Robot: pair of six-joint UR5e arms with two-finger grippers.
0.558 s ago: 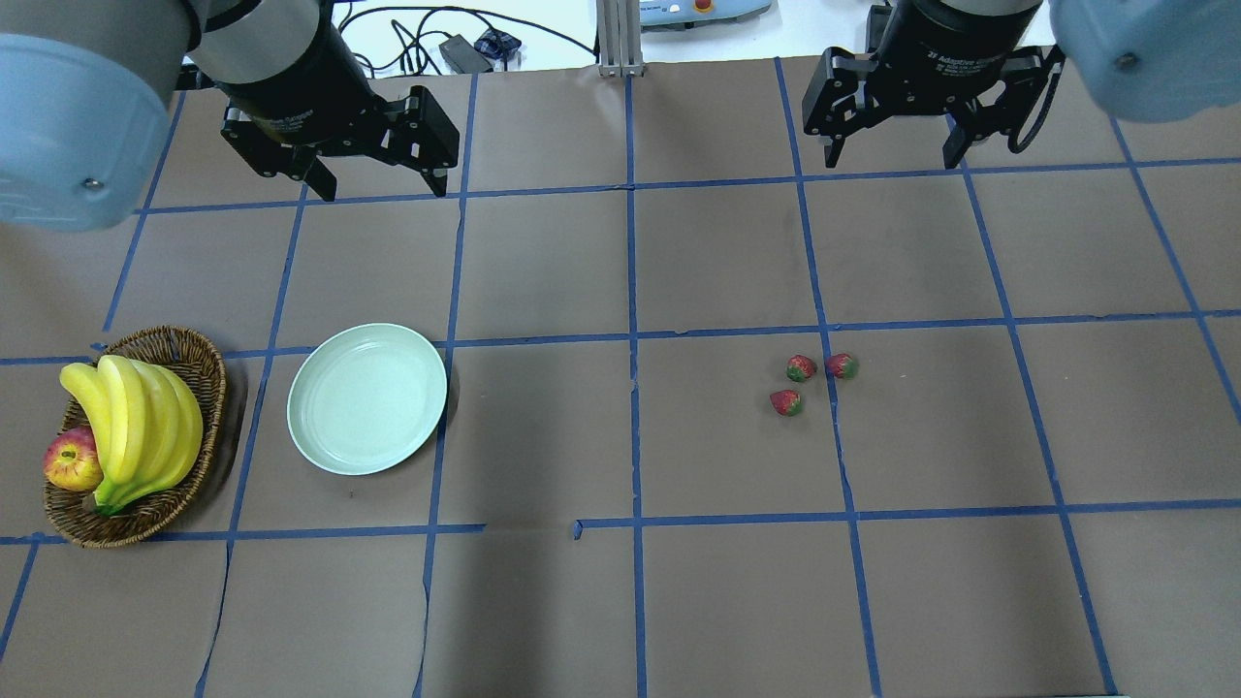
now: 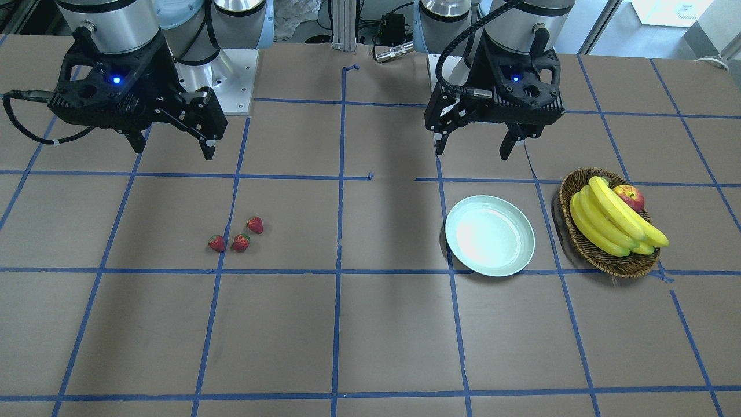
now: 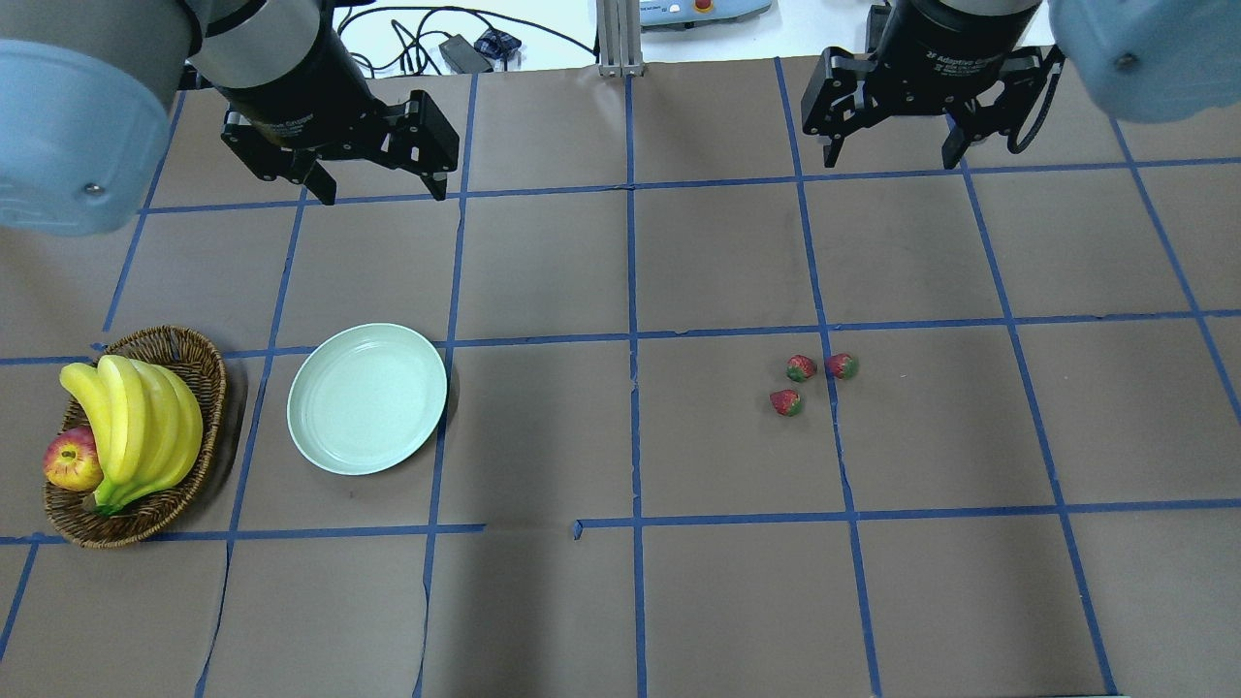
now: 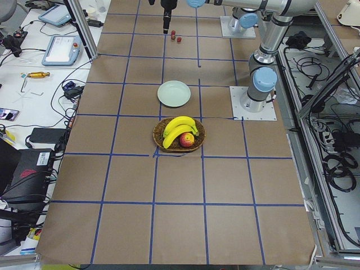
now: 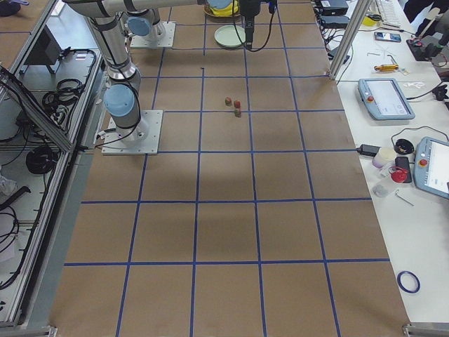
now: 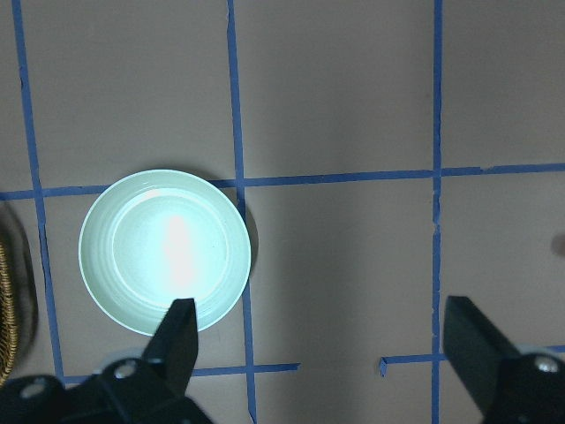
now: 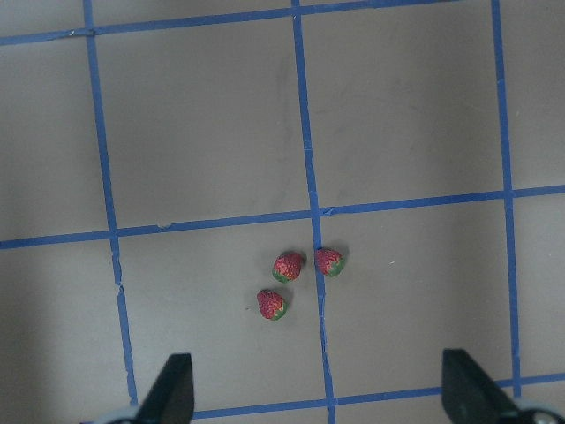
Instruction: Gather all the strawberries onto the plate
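Observation:
Three small red strawberries lie close together on the brown table: one [image 3: 801, 367], one [image 3: 842, 365] and one [image 3: 785, 402]; they also show in the right wrist view [image 7: 288, 266]. The pale mint-green plate [image 3: 366, 397] sits empty on the left half, also in the left wrist view [image 6: 164, 249]. My left gripper [image 3: 376, 191] is open, high above the table behind the plate. My right gripper [image 3: 892, 155] is open, high above the table behind the strawberries. Neither holds anything.
A brown wicker basket [image 3: 184, 351] with bananas [image 3: 136, 427] and a red-yellow apple [image 3: 72, 460] stands left of the plate. Blue tape lines grid the table. Cables and a metal post [image 3: 619, 39] lie beyond the far edge.
The left gripper has not moved. The right gripper, the strawberries and the plate stay where they were.

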